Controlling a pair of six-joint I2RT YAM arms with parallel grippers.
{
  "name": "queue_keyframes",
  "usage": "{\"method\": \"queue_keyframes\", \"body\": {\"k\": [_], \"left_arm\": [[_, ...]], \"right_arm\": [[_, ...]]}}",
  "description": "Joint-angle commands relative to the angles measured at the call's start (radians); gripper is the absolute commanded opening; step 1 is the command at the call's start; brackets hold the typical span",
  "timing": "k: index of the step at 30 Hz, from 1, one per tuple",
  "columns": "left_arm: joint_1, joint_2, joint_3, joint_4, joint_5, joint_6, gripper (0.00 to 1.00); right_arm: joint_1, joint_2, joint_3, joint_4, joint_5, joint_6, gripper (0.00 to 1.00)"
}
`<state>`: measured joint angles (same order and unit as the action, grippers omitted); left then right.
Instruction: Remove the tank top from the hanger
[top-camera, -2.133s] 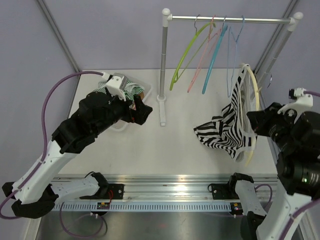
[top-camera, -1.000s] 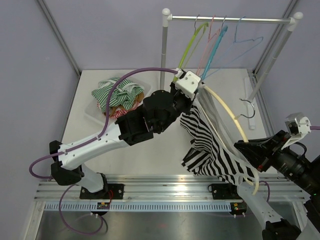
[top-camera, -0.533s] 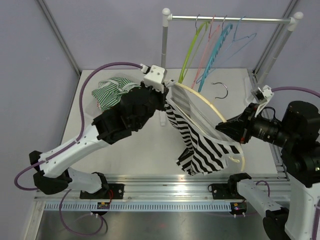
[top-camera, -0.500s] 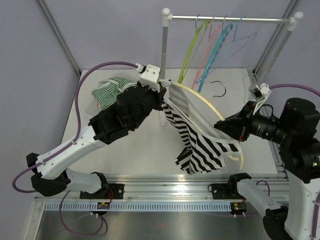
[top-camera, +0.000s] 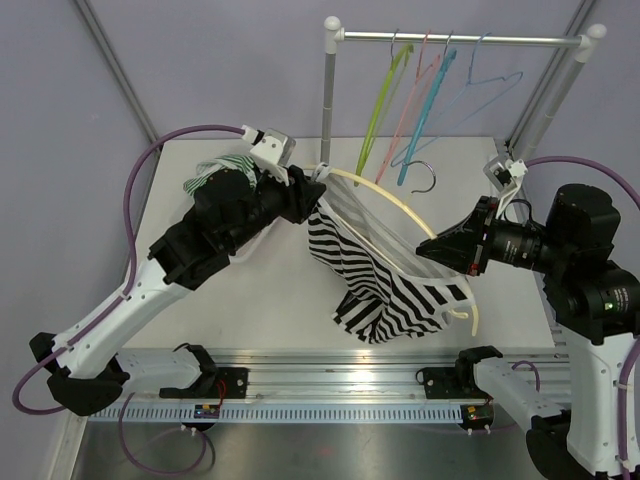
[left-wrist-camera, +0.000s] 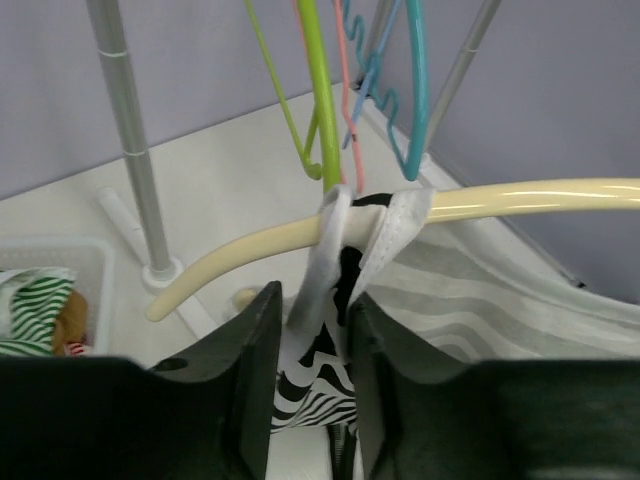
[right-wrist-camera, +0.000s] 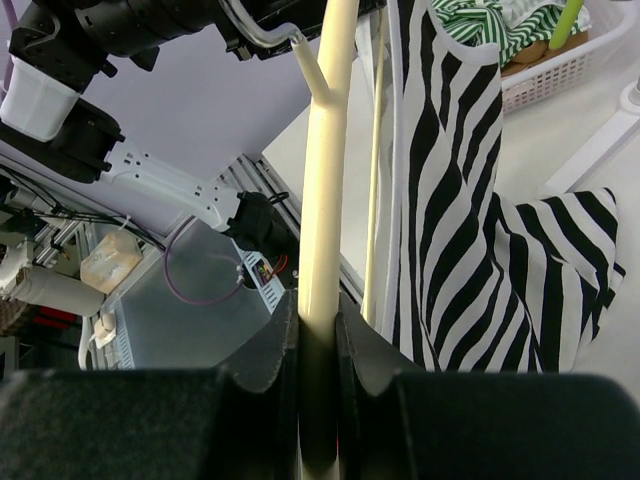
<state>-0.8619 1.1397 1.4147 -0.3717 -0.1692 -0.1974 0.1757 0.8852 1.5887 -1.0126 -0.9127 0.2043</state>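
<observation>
A black-and-white striped tank top (top-camera: 380, 290) hangs from a cream hanger (top-camera: 400, 205) held in the air over the table. My right gripper (top-camera: 428, 250) is shut on the hanger's lower arm (right-wrist-camera: 325, 180), and the tank top (right-wrist-camera: 450, 200) drapes beside it. At the hanger's upper left end my left gripper (top-camera: 312, 192) stands open. In the left wrist view a white-edged strap (left-wrist-camera: 335, 235) loops over the cream hanger (left-wrist-camera: 500, 195) and hangs loosely between the parted jaws of the left gripper (left-wrist-camera: 312, 305).
A rack (top-camera: 327, 120) at the back carries green (top-camera: 380, 100), pink (top-camera: 415, 85) and blue hangers (top-camera: 432, 105). A white basket (top-camera: 180, 225) holding green-striped clothes (top-camera: 215, 175) sits at the back left, under my left arm. The cream hanger's metal hook (top-camera: 428, 180) points backwards.
Both arms have carried the hanger and tank top leftwards. My left jaws, shut on the strap before, have parted around it. The right grip is unchanged.
</observation>
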Motion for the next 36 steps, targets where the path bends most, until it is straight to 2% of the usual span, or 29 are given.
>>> {"method": "queue_keyframes", "body": {"k": [1, 6, 8, 12, 13, 14, 15, 17, 19, 21, 22, 24, 26, 27, 31, 33, 36], "left_arm": [[0.011, -0.006, 0.010, 0.082, 0.066, 0.009, 0.38], [0.004, -0.004, 0.012, 0.086, 0.083, 0.006, 0.38], [-0.002, -0.001, 0.021, 0.083, 0.082, 0.009, 0.32], [-0.022, -0.008, 0.029, 0.083, 0.079, 0.015, 0.26], [-0.026, -0.008, 0.030, 0.083, 0.076, 0.018, 0.22], [-0.037, -0.006, 0.033, 0.082, 0.074, 0.021, 0.11], [-0.043, -0.005, 0.038, 0.080, 0.070, 0.032, 0.06], [-0.054, 0.003, 0.043, 0.077, 0.039, 0.038, 0.02], [-0.054, 0.014, 0.044, 0.073, 0.008, 0.041, 0.02], [-0.054, 0.029, 0.049, 0.067, 0.016, 0.047, 0.21], [-0.054, 0.035, 0.053, 0.065, 0.034, 0.046, 0.38], [-0.058, 0.046, 0.052, 0.073, 0.045, 0.041, 0.54], [-0.072, 0.067, 0.065, 0.074, 0.021, 0.039, 0.56], [-0.077, 0.077, 0.075, 0.060, 0.004, 0.039, 0.52], [-0.088, 0.150, 0.138, 0.005, -0.117, 0.039, 0.48], [-0.088, 0.167, 0.147, 0.005, -0.134, 0.044, 0.46], [-0.088, 0.199, 0.171, -0.004, -0.180, 0.050, 0.35]], "right_arm": [[0.001, -0.006, 0.008, 0.075, -0.026, 0.038, 0.00], [0.001, -0.003, -0.004, 0.089, 0.021, 0.050, 0.00], [0.001, -0.002, -0.007, 0.085, 0.046, 0.049, 0.00], [-0.001, 0.018, -0.007, 0.059, 0.139, 0.040, 0.00], [0.001, 0.023, -0.007, 0.055, 0.149, 0.038, 0.00], [-0.001, 0.029, -0.010, 0.054, 0.150, 0.037, 0.00], [-0.001, 0.037, -0.013, 0.055, 0.144, 0.037, 0.00], [0.001, 0.037, -0.022, 0.063, 0.127, 0.037, 0.00], [-0.001, 0.024, -0.030, 0.077, 0.114, 0.037, 0.00], [0.001, 0.015, -0.038, 0.092, 0.110, 0.044, 0.00], [0.001, 0.017, -0.035, 0.092, 0.109, 0.046, 0.00], [-0.001, 0.018, -0.030, 0.088, 0.107, 0.047, 0.00], [-0.001, 0.020, -0.026, 0.085, 0.104, 0.047, 0.00], [-0.001, 0.018, -0.024, 0.085, 0.103, 0.049, 0.00], [-0.001, 0.008, -0.016, 0.069, 0.100, 0.046, 0.00], [-0.001, 0.000, -0.018, 0.066, 0.101, 0.046, 0.00], [-0.001, -0.008, -0.021, 0.065, 0.101, 0.049, 0.00]]}}
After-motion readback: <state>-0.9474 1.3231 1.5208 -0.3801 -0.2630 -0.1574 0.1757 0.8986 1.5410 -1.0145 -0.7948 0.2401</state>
